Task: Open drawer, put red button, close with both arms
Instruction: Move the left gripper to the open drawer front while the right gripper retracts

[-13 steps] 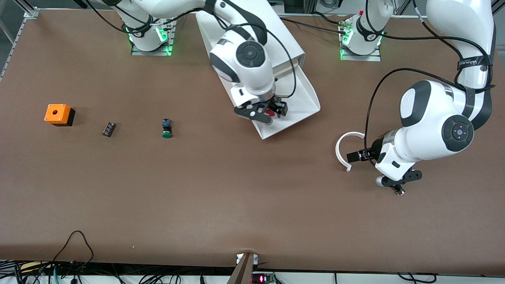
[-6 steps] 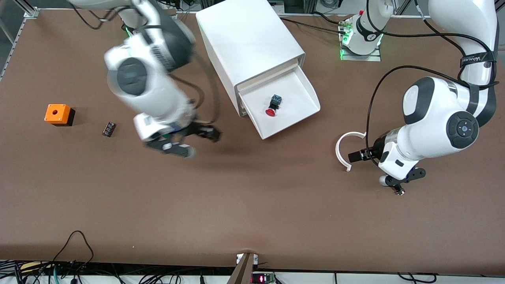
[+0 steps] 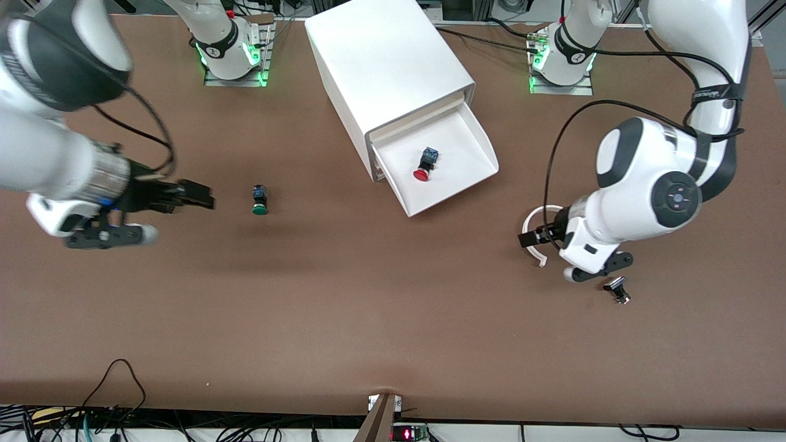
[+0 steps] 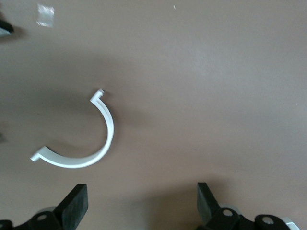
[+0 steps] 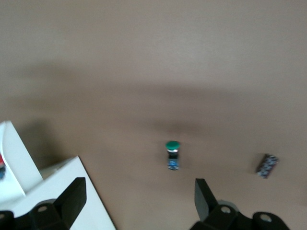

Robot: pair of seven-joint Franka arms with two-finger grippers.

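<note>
The drawer [image 3: 462, 145] stands pulled out of the white cabinet [image 3: 387, 61]. In its tray lies the red button [image 3: 423, 166], red cap toward the front camera. My right gripper [image 3: 206, 199] is open and holds nothing; it hangs over the table toward the right arm's end, beside a green-capped button [image 3: 259, 201]. The right wrist view shows that gripper [image 5: 139, 201] with bare table between its fingers and a corner of the cabinet [image 5: 62, 187]. My left gripper [image 3: 528, 239] is open over a white curved clip [image 3: 533, 221], with only table between its fingers in its wrist view [image 4: 142, 206].
The white clip [image 4: 81, 143] lies nearer to the front camera than the drawer, toward the left arm's end. A small black part [image 3: 616, 288] lies near the left arm. The green-capped button [image 5: 172, 153] and a small dark component [image 5: 266, 165] show in the right wrist view.
My right gripper left the red button lying in the drawer and swung away toward the right arm's end of the table. The left gripper shifted a little over the white clip.
</note>
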